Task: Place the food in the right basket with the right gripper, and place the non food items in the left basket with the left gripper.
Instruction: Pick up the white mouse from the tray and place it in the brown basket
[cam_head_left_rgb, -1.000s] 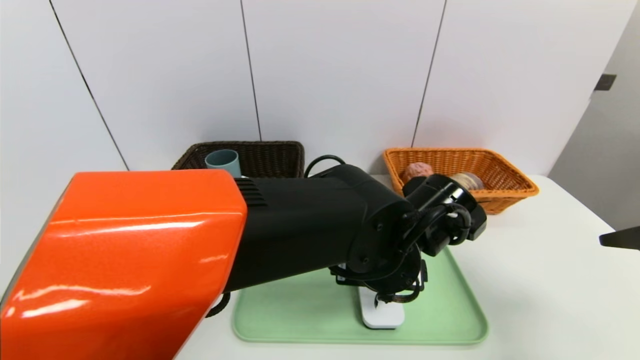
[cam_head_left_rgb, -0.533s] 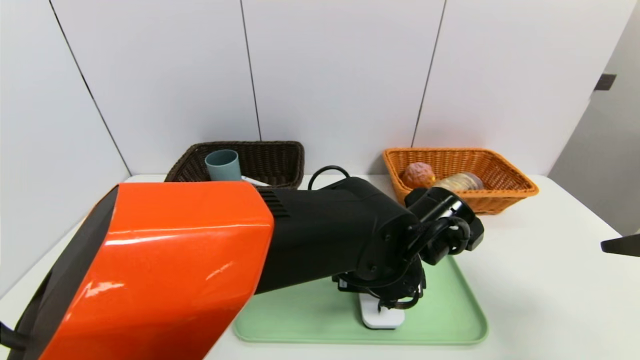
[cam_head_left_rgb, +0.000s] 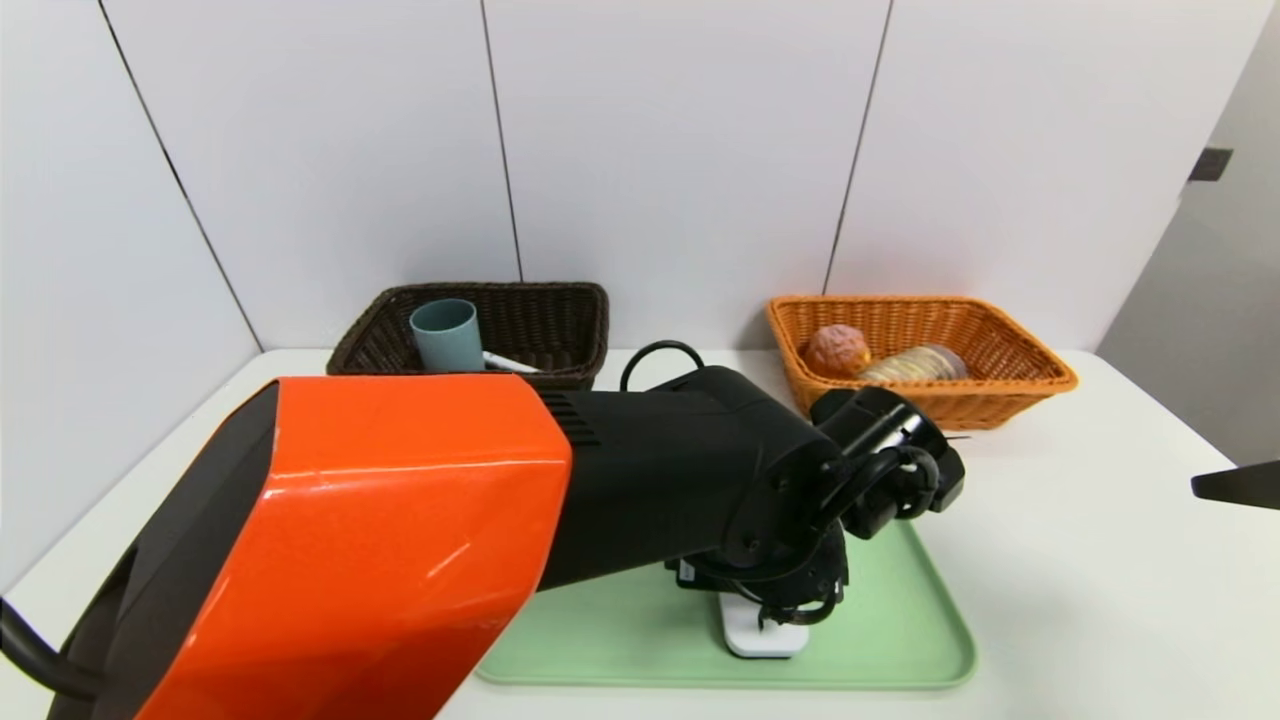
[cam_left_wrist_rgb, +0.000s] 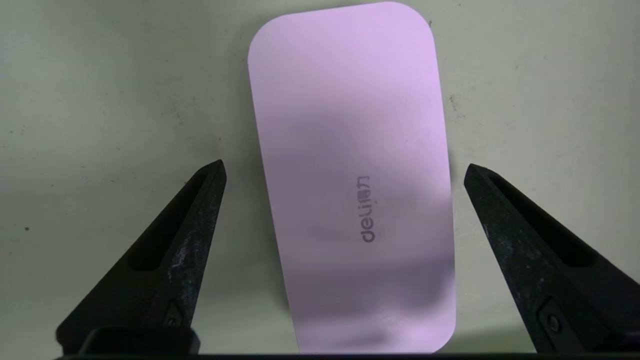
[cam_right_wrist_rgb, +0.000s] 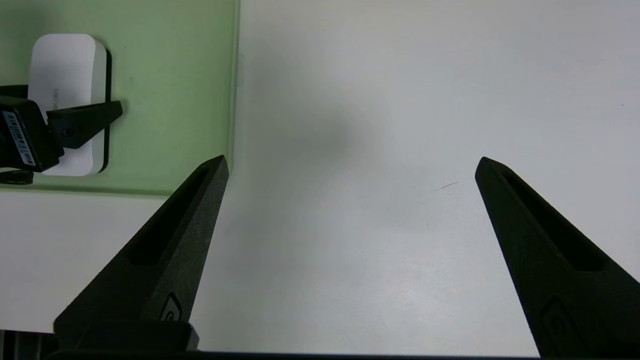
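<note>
**Left gripper spread over the white case on the green tray**

Head view: the left arm's orange-and-black body is seen across the foreground, its wrist lowered over a flat white case lying on the green tray. At the back, a grey-blue cup and a white marker pen are held in the dark brown woven basket. A round orange-pink bun and a ridged bread loaf are held in the orange woven basket. Only a dark tip of the right gripper is visible at the right edge, above the white table.

Left wrist view: the left gripper is shown with both fingers wide apart, one on each side of the case, neither touching it. The word "deli" is printed on the case, followed by characters too small to be read.

Right wrist view: the right gripper is shown spread wide and empty over bare table. The tray corner and the case are seen farther off, with the left gripper's finger beside the case.
</note>
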